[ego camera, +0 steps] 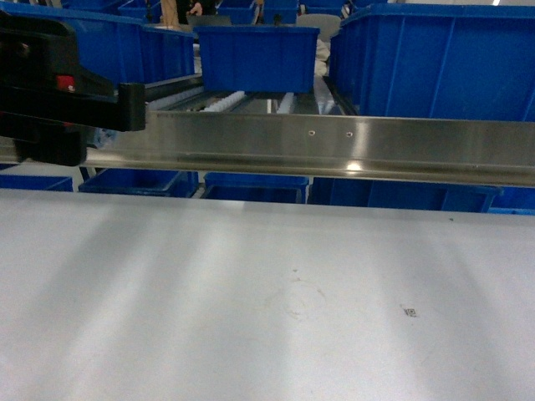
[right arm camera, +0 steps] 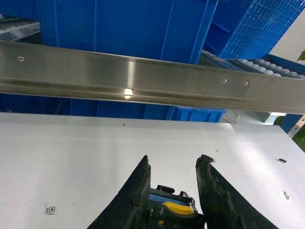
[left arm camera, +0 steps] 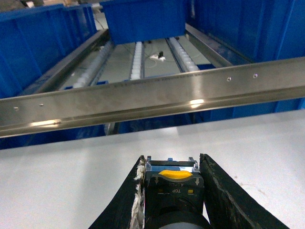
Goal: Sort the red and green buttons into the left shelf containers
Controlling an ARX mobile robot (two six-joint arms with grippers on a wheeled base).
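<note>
Left tool clamped on a button, dark body, yellow tab pointing far toward the steel rail, above the desk. Right tool gripping another button alike. Blue totes beyond the rail; contents hidden.

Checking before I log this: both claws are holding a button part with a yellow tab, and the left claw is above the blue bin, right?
Not quite. The left wrist view shows the left claw over the white table, short of the metal rail. Both claws, including the right claw, do hold a button part with a yellow tab.
</note>
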